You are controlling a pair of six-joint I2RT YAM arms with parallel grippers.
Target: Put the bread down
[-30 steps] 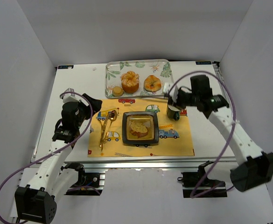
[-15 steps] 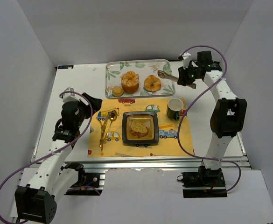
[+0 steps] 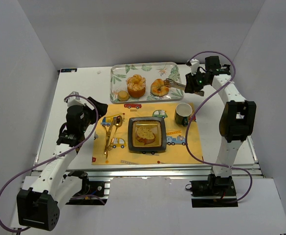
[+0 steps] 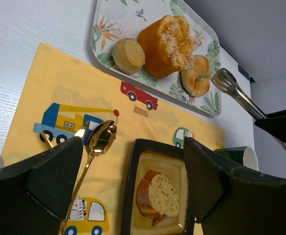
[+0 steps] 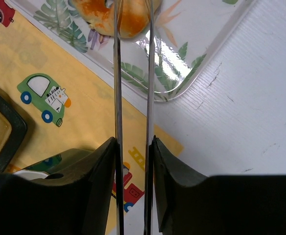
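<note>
Two-armed steel tongs (image 5: 117, 98), pinched in your right claw (image 5: 133, 144), point at the glazed twisted bun (image 5: 131, 13); squeeze evenly. Left claw (image 4: 133, 143) gapes, empty.

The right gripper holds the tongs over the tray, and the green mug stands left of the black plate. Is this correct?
Not quite. The top external view shows the green mug standing right of the black plate, not left. The right gripper does hold the tongs over the tray.
</note>
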